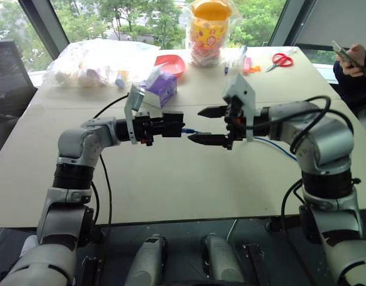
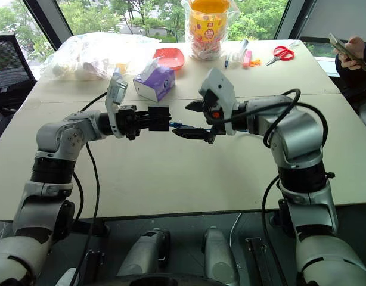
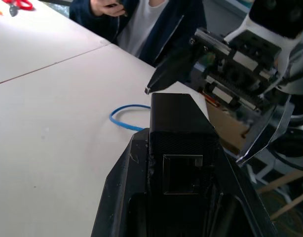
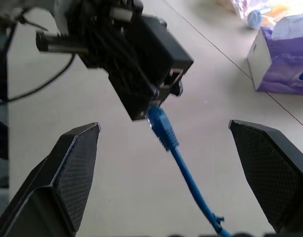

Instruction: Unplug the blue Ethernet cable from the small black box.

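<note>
Blue Ethernet cable point(image 4: 164, 129) still plugged into small black box point(image 4: 151, 59), which left tool point(image 2: 152, 118) clamps above the counter point(image 1: 171, 179); right tool point(image 4: 171, 168) stands spread around the plug — close on the boot, pull straight along the port axis.

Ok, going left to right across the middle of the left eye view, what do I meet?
left gripper shut on the small black box → blue Ethernet cable plug → right gripper, open
</note>
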Controlling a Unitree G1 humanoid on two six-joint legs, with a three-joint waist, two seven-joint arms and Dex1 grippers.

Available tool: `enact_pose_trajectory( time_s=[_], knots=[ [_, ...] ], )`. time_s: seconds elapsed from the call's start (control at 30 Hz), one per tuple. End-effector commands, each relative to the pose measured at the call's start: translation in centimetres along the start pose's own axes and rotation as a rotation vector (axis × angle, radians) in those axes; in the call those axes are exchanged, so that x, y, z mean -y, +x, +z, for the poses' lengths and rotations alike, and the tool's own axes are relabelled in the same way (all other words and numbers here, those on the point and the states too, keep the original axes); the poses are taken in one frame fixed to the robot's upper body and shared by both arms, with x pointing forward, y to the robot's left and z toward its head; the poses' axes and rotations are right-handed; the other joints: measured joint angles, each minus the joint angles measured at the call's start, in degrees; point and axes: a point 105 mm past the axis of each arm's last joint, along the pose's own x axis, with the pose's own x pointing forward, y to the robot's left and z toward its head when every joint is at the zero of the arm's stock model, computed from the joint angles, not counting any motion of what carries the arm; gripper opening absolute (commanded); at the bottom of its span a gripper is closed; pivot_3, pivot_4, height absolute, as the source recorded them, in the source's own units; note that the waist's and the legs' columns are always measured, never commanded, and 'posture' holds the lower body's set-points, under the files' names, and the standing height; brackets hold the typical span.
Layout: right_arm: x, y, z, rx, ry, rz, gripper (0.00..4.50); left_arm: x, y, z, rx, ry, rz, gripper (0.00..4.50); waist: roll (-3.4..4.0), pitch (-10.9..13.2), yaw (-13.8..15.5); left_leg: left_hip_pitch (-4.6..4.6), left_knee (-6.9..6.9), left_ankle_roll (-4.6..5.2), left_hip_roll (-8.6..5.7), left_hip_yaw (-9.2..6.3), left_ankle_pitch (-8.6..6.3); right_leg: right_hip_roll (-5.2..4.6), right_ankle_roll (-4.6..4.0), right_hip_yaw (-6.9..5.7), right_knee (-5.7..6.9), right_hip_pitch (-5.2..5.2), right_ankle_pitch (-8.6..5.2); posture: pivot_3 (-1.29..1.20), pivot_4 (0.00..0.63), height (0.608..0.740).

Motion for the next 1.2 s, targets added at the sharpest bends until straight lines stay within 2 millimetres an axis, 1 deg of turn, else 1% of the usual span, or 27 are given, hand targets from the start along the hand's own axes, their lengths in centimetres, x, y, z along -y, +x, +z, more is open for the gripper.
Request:
enact_pose_trajectory(
  time_s=[0.03, 0.1, 0.2, 0.23, 0.3, 0.33, 0.4, 0.47, 0.7, 1.2],
  knots=[
    [-0.3, 0.0, 0.4, -0.003, 0.066, 0.033, 4.45, 1.1, -0.1, 1.6, 0.022, 0.057, -0.049, 0.55, 0.00, 0.0, 0.1, 0.00, -0.02, 0.00, 0.00, 0.00, 0.00, -0.01, 0.00, 0.00, -0.03, 0.00, 0.00, 0.00, 0.150, 0.740],
    [-0.5, 0.0, 0.5, -0.013, 0.088, 0.052, 4.45, 1.2, -0.1, 1.6, 0.023, 0.059, -0.054, 0.55, 0.00, 0.0, 0.1, -0.06, -0.03, 0.01, -0.03, 0.02, -0.01, -0.06, 0.00, 0.00, -0.06, -0.02, 0.00, 0.00, 0.150, 0.740],
    [-0.7, 0.2, 0.0, -0.054, 0.086, 0.065, 4.45, 1.4, 0.0, 1.8, 0.031, 0.062, -0.066, 0.55, 0.00, 0.0, 0.0, -0.16, -0.02, 0.02, -0.06, 0.03, -0.01, -0.09, 0.02, 0.00, -0.11, -0.08, 0.01, 0.00, 0.150, 0.740],
    [-0.7, 0.3, -0.1, -0.058, 0.088, 0.064, 4.22, 1.5, 0.0, 1.9, 0.032, 0.063, -0.069, 0.55, 0.00, 0.0, 0.0, -0.17, -0.02, 0.03, -0.06, 0.03, -0.02, -0.08, 0.03, -0.01, -0.13, -0.08, 0.01, 0.00, 0.150, 0.740],
    [-0.6, 0.4, 0.0, -0.055, 0.093, 0.064, 3.66, 1.6, 0.1, 1.9, 0.032, 0.066, -0.075, 0.55, 0.00, 0.0, 0.0, -0.17, -0.02, 0.03, -0.06, 0.03, -0.02, -0.08, 0.04, -0.02, -0.13, -0.08, 0.02, 0.00, 0.150, 0.740],
    [-0.5, 0.5, 0.0, -0.054, 0.095, 0.064, 3.22, 1.7, 0.1, 1.9, 0.032, 0.067, -0.077, 0.55, 0.00, 0.0, 0.0, -0.17, -0.02, 0.03, -0.06, 0.03, -0.02, -0.08, 0.04, -0.02, -0.13, -0.08, 0.02, 0.00, 0.150, 0.740],
    [-0.5, 0.5, 0.1, -0.054, 0.096, 0.065, 2.11, 1.6, 0.1, 1.9, 0.030, 0.068, -0.077, 0.55, 0.00, 0.0, 0.0, -0.17, -0.01, 0.03, -0.06, 0.04, -0.02, -0.07, 0.04, -0.02, -0.13, -0.08, 0.02, 0.00, 0.150, 0.740],
    [-0.5, 0.6, 0.2, -0.059, 0.094, 0.068, 1.09, 1.6, 0.1, 1.8, 0.027, 0.069, -0.077, 0.55, 0.00, 0.0, 0.0, -0.17, -0.02, 0.03, -0.05, 0.04, -0.02, -0.07, 0.05, -0.02, -0.13, -0.08, 0.03, 0.00, 0.150, 0.740],
    [-0.6, 0.9, 0.8, -0.062, 0.110, 0.096, 1.09, 1.8, 0.2, 1.4, 0.002, 0.073, -0.089, 0.55, 0.00, 0.0, 0.0, -0.17, -0.02, 0.03, -0.05, 0.04, -0.02, -0.05, 0.06, -0.03, -0.13, -0.09, 0.03, 0.00, 0.150, 0.740],
    [-1.1, 1.1, 0.9, -0.098, 0.085, 0.141, 1.09, 2.2, 0.5, 1.1, -0.019, 0.093, -0.107, 0.55, 0.00, 0.0, 0.0, -0.19, -0.02, 0.03, -0.05, 0.04, -0.02, -0.05, 0.07, -0.03, -0.13, -0.10, 0.03, 0.00, 0.150, 0.740]
  ],
)
